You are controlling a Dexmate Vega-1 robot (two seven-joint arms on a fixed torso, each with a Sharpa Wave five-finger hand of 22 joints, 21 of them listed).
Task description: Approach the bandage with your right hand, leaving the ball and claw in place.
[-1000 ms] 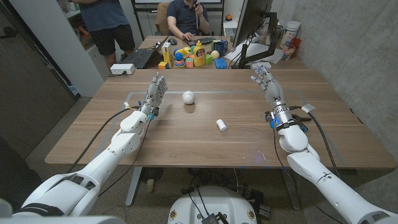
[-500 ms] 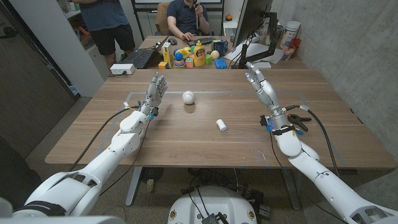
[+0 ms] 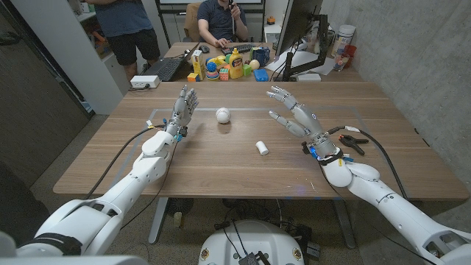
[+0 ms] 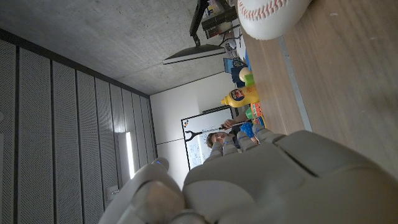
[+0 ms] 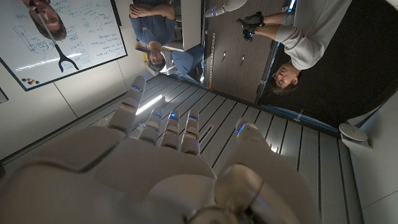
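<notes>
A small white bandage roll (image 3: 261,148) lies on the wooden table (image 3: 221,165) near its middle. My right hand (image 3: 294,116) hovers open just beyond and to the right of it, fingers spread and leaning toward the table's middle, not touching it. A white baseball (image 3: 223,114) sits farther back; the left wrist view shows the ball (image 4: 273,15) close up. My left hand (image 3: 182,107) stands upright and open to the left of the ball. A black claw (image 3: 355,141) lies by my right wrist. My right hand (image 5: 168,168) and left hand (image 4: 249,180) hold nothing.
A second table (image 3: 221,62) behind carries toys, bottles, a keyboard (image 3: 158,70) and a monitor (image 3: 298,29). One person sits and another stands beyond it. A black cable (image 3: 383,158) trails along my right forearm near the table's right side.
My right hand has swung from upright at the table's right side in toward the middle, tilting over near the bandage. The left hand, ball, bandage and claw have not moved.
</notes>
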